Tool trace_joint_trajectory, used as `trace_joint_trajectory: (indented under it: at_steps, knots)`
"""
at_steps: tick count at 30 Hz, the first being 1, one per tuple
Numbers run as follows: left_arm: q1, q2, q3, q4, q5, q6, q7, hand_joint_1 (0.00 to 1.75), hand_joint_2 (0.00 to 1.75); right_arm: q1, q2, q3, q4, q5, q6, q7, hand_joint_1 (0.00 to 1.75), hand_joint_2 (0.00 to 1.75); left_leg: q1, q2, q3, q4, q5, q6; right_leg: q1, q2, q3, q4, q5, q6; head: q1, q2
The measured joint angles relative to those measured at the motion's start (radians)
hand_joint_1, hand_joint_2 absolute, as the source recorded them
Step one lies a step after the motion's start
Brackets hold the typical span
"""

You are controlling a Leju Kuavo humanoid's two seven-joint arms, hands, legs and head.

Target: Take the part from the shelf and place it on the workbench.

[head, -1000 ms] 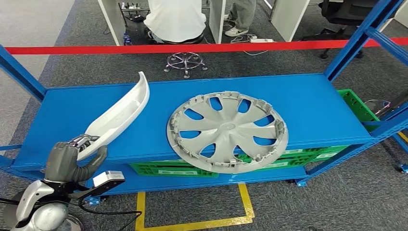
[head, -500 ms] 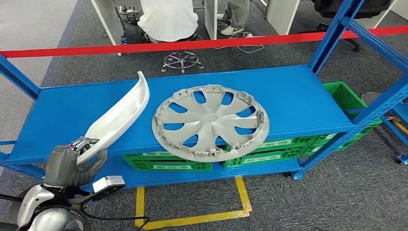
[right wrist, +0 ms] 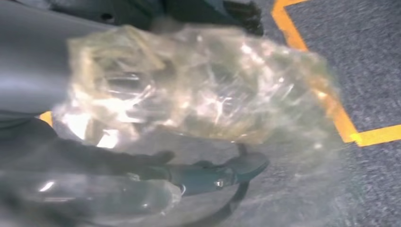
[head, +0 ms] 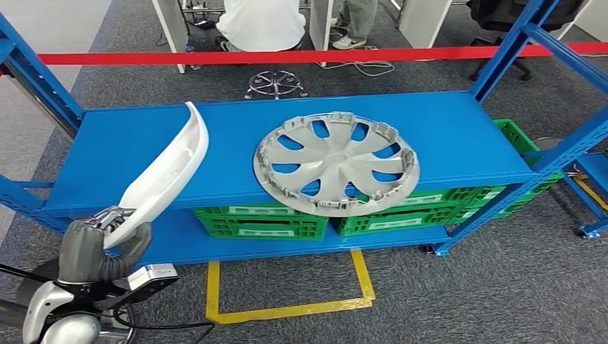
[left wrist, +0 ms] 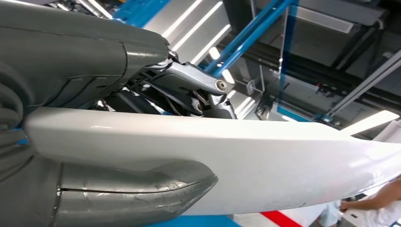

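The part is a long white curved panel (head: 165, 172), and my left hand (head: 97, 247) grips its lower end. The panel slants up and away from the hand, its far tip showing against the left side of the blue shelf (head: 459, 136). In the left wrist view the thick grey thumb (left wrist: 118, 194) lies on one face of the panel (left wrist: 265, 165) and the darker fingers on the other. My right hand (right wrist: 33, 61) is a blurred grey shape behind crumpled clear plastic (right wrist: 198, 90), above the carpet; how its fingers lie cannot be made out.
A grey wheel cover (head: 335, 163) lies on the shelf's middle, overhanging the front edge. Green crates (head: 262, 222) fill the lower level. Yellow floor lines (head: 287, 312) mark a box before the shelf. Red tape (head: 323, 55) runs behind it, with a seated person (head: 262, 21) beyond.
The whole picture has shifted, so the camera has moved; the shelf now looks a little farther off. My left hand keeps its hold on the white panel.
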Motion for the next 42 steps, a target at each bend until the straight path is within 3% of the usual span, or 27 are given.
trace_joint_trajectory:
  at_steps: [2,4,6,7,9,10,12,14,15,16,18,19,21,22,24,25,26,29,30,31,32,33,35,37,38,40,42]
  knots:
    - [0.003,-0.002,0.001,0.0,0.004,0.001,-0.001,1.75,1.75,0.0,0.0,0.0,0.0,0.005,0.0,-0.004,0.0,0.0,-0.006,-0.005,-0.024,0.001,0.019,0.0,0.004,0.002,0.051,-0.024,0.047,-0.01,0.0,0.0]
    - [0.005,-0.003,0.001,0.0,0.006,0.002,-0.001,1.75,1.75,0.0,-0.001,0.0,0.0,0.007,0.001,-0.008,0.0,0.0,-0.012,-0.013,-0.041,0.001,0.035,-0.002,0.012,0.019,0.16,-0.163,0.084,-0.031,0.0,0.0]
    - [0.004,-0.004,0.002,0.0,0.007,0.004,-0.001,1.75,1.75,-0.001,-0.004,0.0,0.0,0.008,0.001,-0.011,0.0,0.0,-0.014,-0.02,-0.051,0.002,0.052,-0.009,0.017,0.035,0.247,-0.29,0.074,-0.043,-0.001,0.0]
    - [0.004,-0.004,0.002,-0.001,0.007,0.005,-0.001,1.75,1.75,-0.001,-0.005,0.0,0.0,0.009,0.001,-0.011,0.0,0.0,-0.014,-0.023,-0.056,0.002,0.061,-0.014,0.019,0.036,0.264,-0.319,0.065,-0.044,-0.001,0.0]
    - [0.006,-0.004,0.002,-0.003,0.008,0.006,-0.001,1.75,1.75,-0.002,-0.004,0.0,0.0,0.01,0.002,-0.011,0.0,0.0,-0.013,-0.029,-0.067,0.004,0.071,-0.026,0.017,0.025,0.254,-0.334,0.074,-0.047,-0.001,0.0]
    - [0.008,-0.004,0.003,-0.004,0.009,0.007,-0.001,1.75,1.75,-0.002,-0.004,0.0,0.0,0.01,0.002,-0.011,0.0,0.0,-0.012,-0.028,-0.075,0.016,0.053,-0.032,0.015,0.017,0.244,-0.337,0.083,-0.054,-0.003,0.0]
    - [0.009,-0.005,0.003,-0.005,0.011,0.009,-0.001,1.75,1.75,-0.001,-0.004,0.0,0.0,0.011,0.003,-0.012,0.0,0.0,-0.007,-0.021,-0.1,0.094,-0.034,-0.042,0.011,0.0,0.224,-0.338,0.102,-0.066,-0.006,0.0]
    - [0.009,-0.006,0.003,-0.006,0.013,0.01,-0.001,1.75,1.75,0.0,-0.004,0.0,0.0,0.012,0.003,-0.012,0.0,0.0,0.001,-0.016,-0.126,0.219,-0.118,-0.053,0.011,-0.015,0.2,-0.331,0.119,-0.069,-0.008,0.0]
    - [0.01,-0.006,0.004,-0.006,0.014,0.011,-0.001,1.75,1.75,0.0,-0.004,0.0,0.0,0.013,0.003,-0.012,0.0,0.0,0.005,-0.015,-0.128,0.264,-0.126,-0.059,0.011,-0.024,0.185,-0.325,0.127,-0.068,-0.008,0.0]
    - [0.01,-0.006,0.004,-0.006,0.015,0.011,-0.001,1.75,1.75,0.0,-0.004,0.0,0.0,0.013,0.003,-0.012,0.0,0.0,0.009,-0.013,-0.119,0.283,-0.112,-0.064,0.011,-0.032,0.169,-0.318,0.134,-0.065,-0.008,0.0]
    - [0.009,-0.006,0.004,-0.006,0.015,0.012,-0.001,1.75,1.75,-0.001,-0.003,0.0,0.0,0.014,0.004,-0.012,0.0,0.0,0.016,-0.002,-0.055,0.222,-0.054,-0.072,0.008,-0.049,0.136,-0.297,0.143,-0.058,-0.008,0.0]
    - [0.009,-0.007,0.004,-0.006,0.015,0.012,-0.001,1.75,1.75,-0.002,-0.003,0.0,0.0,0.014,0.003,-0.012,0.0,0.0,0.018,0.013,-0.01,0.16,-0.043,-0.076,0.008,-0.055,0.122,-0.286,0.146,-0.054,-0.009,0.0]
    - [0.007,-0.007,0.003,-0.007,0.015,0.012,-0.001,1.75,1.75,-0.004,-0.003,0.0,0.0,0.014,0.003,-0.012,0.0,0.0,0.015,0.034,0.056,0.053,-0.059,-0.069,0.011,-0.067,0.103,-0.267,0.153,-0.043,-0.009,0.0]
    - [0.007,-0.007,0.003,-0.007,0.015,0.012,-0.001,1.75,1.75,-0.005,-0.004,0.0,0.0,0.014,0.003,-0.013,0.0,0.0,0.012,0.036,0.066,0.028,-0.072,-0.062,0.013,-0.072,0.097,-0.262,0.159,-0.037,-0.009,0.0]
    - [0.009,-0.008,0.004,-0.008,0.016,0.012,-0.001,1.75,1.75,-0.007,-0.004,0.0,0.001,0.014,0.003,-0.013,0.0,0.0,0.01,0.027,0.053,0.018,-0.068,-0.04,0.01,-0.078,0.089,-0.257,0.168,-0.024,-0.009,0.0]
    - [0.01,-0.008,0.004,-0.008,0.017,0.012,-0.001,1.75,1.75,-0.006,-0.004,0.0,0.001,0.014,0.003,-0.013,0.0,0.0,0.01,0.022,0.042,0.019,-0.059,-0.031,0.008,-0.069,0.082,-0.25,0.155,-0.018,-0.009,0.0]
    - [0.01,-0.009,0.004,-0.008,0.018,0.012,-0.001,1.75,1.75,-0.005,-0.004,0.0,0.002,0.014,0.003,-0.014,0.0,0.0,0.011,0.019,0.03,0.018,-0.048,-0.021,0.006,-0.054,0.072,-0.228,0.123,-0.013,-0.008,0.0]
    - [0.009,-0.011,0.005,-0.008,0.021,0.012,-0.001,1.75,1.75,0.0,-0.003,-0.001,0.004,0.013,0.004,-0.016,0.0,0.0,0.006,0.009,-0.013,0.018,-0.013,-0.005,0.006,-0.01,0.032,-0.068,-0.019,-0.009,-0.006,0.0]
    - [0.01,-0.011,0.006,-0.008,0.022,0.012,-0.001,1.75,1.75,0.0,-0.003,-0.001,0.004,0.012,0.005,-0.017,0.0,0.0,0.003,0.004,-0.03,0.019,0.0,-0.004,0.007,-0.006,0.027,-0.017,-0.037,-0.01,-0.006,0.0]
    - [0.01,-0.012,0.006,-0.008,0.023,0.012,-0.001,1.75,1.75,0.0,-0.003,-0.002,0.004,0.011,0.006,-0.019,0.0,0.0,0.001,0.002,-0.045,0.02,0.012,-0.004,0.008,-0.004,0.034,0.009,-0.03,-0.013,-0.006,0.0]
    - [0.011,-0.012,0.006,-0.008,0.023,0.012,-0.001,1.75,1.75,0.0,-0.003,-0.003,0.004,0.011,0.008,-0.021,0.0,0.0,-0.002,-0.001,-0.06,0.021,0.023,-0.004,0.009,-0.003,0.057,0.002,-0.004,-0.018,-0.006,0.0]
    - [0.011,-0.012,0.007,-0.008,0.023,0.012,-0.001,1.75,1.75,-0.001,-0.003,-0.005,0.004,0.01,0.009,-0.022,0.0,0.0,-0.005,-0.003,-0.072,0.021,0.034,-0.005,0.01,-0.002,0.097,-0.04,0.029,-0.025,-0.006,0.0]
    - [0.011,-0.012,0.008,-0.008,0.023,0.012,-0.001,1.75,1.75,-0.003,-0.004,-0.008,0.004,0.01,0.011,-0.024,0.0,0.0,-0.008,-0.005,-0.087,0.022,0.053,-0.01,0.016,0.004,0.209,-0.189,0.056,-0.042,-0.006,0.0]
    - [0.01,-0.012,0.009,-0.008,0.023,0.011,0.0,1.75,1.75,-0.007,-0.005,-0.009,0.004,0.01,0.012,-0.026,0.0,0.0,-0.008,-0.006,-0.095,0.02,0.074,-0.019,0.023,0.009,0.283,-0.311,0.038,-0.052,-0.007,0.0]
    - [0.01,-0.012,0.009,-0.008,0.023,0.011,0.0,1.75,1.75,-0.008,-0.006,-0.01,0.004,0.01,0.012,-0.027,0.0,0.0,-0.008,-0.006,-0.098,0.018,0.085,-0.025,0.026,0.009,0.295,-0.338,0.033,-0.052,-0.006,0.0]
    - [0.011,-0.012,0.01,-0.008,0.024,0.01,0.0,1.75,1.75,-0.008,-0.004,-0.013,0.006,0.011,0.013,-0.027,0.0,0.0,-0.005,-0.007,-0.106,0.018,0.087,-0.036,0.023,0.003,0.279,-0.346,0.048,-0.055,-0.005,0.0]
    - [0.012,-0.011,0.01,-0.008,0.025,0.007,0.0,1.75,1.75,-0.006,-0.002,-0.014,0.007,0.012,0.013,-0.027,0.0,0.0,-0.002,-0.008,-0.122,0.07,0.014,-0.046,0.018,-0.006,0.256,-0.349,0.074,-0.065,-0.008,0.0]
